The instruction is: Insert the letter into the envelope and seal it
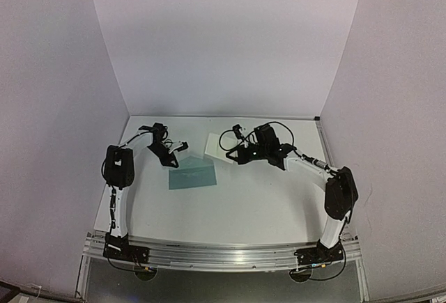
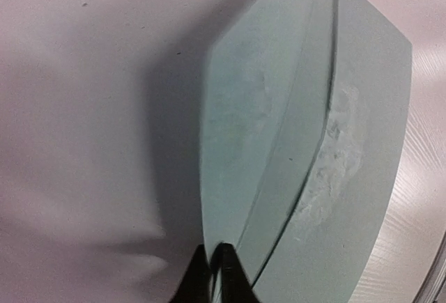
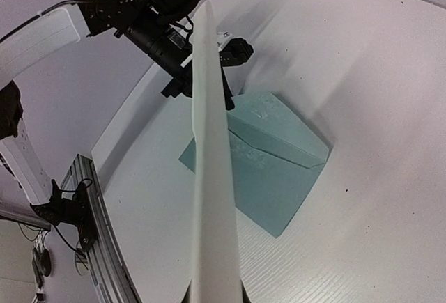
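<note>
Around the envelope (image 1: 193,175), flat on the white table (image 1: 279,198), I see only white walls (image 1: 223,38) behind it and a metal rail (image 1: 223,254) well to its near side. The letter (image 3: 212,177), held edge-on just above it, blocks a strip of it in my right wrist view. My left gripper (image 2: 214,275) is pinched on its lifted triangular flap (image 2: 251,108), my right gripper (image 1: 228,155) clenched on the pale cream letter; the envelope is teal with a faint pale smear of print.
</note>
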Motion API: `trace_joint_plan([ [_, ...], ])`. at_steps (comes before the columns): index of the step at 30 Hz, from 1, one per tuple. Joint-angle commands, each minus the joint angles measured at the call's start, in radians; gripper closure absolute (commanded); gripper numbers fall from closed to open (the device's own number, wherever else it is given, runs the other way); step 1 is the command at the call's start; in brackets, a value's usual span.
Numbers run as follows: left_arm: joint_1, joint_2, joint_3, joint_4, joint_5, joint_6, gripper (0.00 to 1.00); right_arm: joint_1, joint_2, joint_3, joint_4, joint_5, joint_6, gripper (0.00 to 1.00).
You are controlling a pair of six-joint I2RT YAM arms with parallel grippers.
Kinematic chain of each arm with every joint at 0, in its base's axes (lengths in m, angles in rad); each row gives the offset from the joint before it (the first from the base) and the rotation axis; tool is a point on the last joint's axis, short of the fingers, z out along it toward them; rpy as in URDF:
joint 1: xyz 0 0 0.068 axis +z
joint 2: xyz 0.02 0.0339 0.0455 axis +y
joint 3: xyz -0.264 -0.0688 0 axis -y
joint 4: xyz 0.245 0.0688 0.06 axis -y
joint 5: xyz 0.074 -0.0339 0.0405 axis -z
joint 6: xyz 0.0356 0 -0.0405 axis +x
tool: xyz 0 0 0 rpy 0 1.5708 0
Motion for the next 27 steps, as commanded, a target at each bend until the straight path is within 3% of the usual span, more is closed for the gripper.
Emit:
trace_joint_plan([
  [1,-0.006,-0.004,0.019,0.029,0.050,-0.031,1.00,-0.006,0.015,0.041,-0.005,-0.029,0.005,1.00],
  [7,-0.013,-0.170,0.007,0.032,0.115,-0.065,1.00,-0.005,-0.040,0.031,-0.033,-0.099,-0.104,1.00],
  [12,-0.064,-0.350,0.006,-0.086,0.106,0.001,1.00,0.026,-0.152,-0.012,-0.048,-0.164,-0.412,1.00],
  [15,-0.111,-0.436,0.005,-0.177,0.108,0.025,1.00,0.069,-0.200,-0.009,-0.081,-0.082,-0.634,1.00],
  [20,-0.169,-0.517,0.060,-0.295,0.121,-0.007,1.00,0.105,-0.253,0.013,-0.115,0.004,-0.851,1.00],
  [27,-0.204,-0.530,0.216,-0.500,0.166,0.023,1.00,0.191,-0.304,0.069,-0.176,0.190,-1.154,1.00],
])
